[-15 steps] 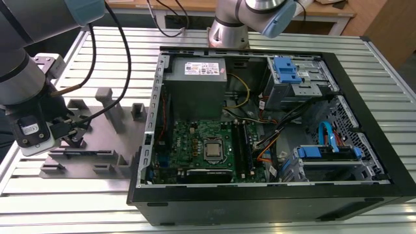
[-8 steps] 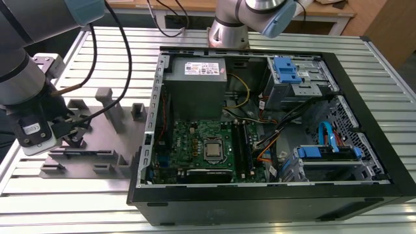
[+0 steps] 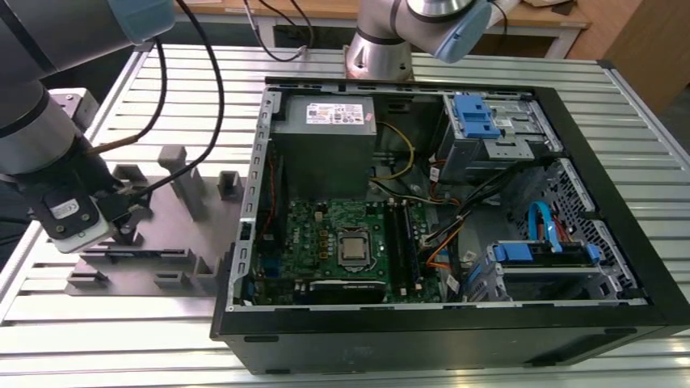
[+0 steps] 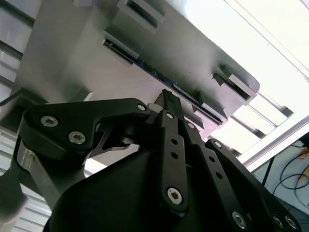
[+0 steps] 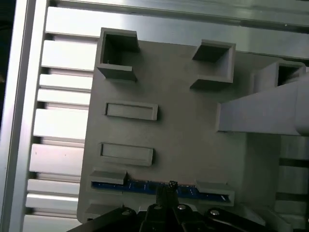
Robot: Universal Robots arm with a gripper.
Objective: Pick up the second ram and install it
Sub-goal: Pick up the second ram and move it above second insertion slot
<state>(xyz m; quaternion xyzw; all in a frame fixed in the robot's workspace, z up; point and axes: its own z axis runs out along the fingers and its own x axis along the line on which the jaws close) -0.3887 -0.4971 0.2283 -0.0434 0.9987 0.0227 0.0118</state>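
In first wrist view, gripper (image 5: 168, 187) at blue second ram (image 5: 140, 185) in tray (image 5: 193, 135); grip unclear.

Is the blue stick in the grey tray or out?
In. The second ram sits in the grey tray between its clips, gripper at it.

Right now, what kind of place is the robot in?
Probably a lab or workshop for building computers: an open computer case, a grey parts tray holding a memory stick, and a slotted metal table.
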